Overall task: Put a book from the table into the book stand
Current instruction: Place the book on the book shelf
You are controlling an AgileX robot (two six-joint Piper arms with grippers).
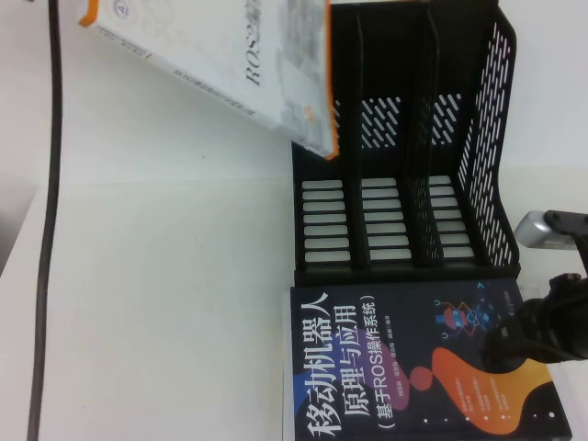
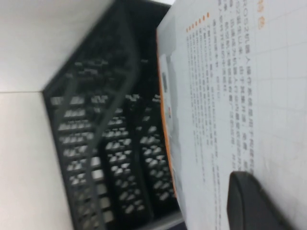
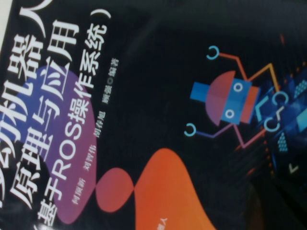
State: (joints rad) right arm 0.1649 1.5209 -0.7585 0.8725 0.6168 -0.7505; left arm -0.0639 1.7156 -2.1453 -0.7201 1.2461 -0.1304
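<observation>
While clamped in left gripper (image 2: 254,201), white book (image 1: 220,64) tilted over book stand (image 1: 404,156) for slotting; right gripper (image 1: 537,335) above dark book (image 1: 404,367) beside stand, grip state unclear.

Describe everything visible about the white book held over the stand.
The white book has an orange-edged cover and small printed text on its pale face. It hangs tilted in the air, its lower corner at the left compartment of the black mesh book stand. A dark finger of the left claw presses its cover.
</observation>
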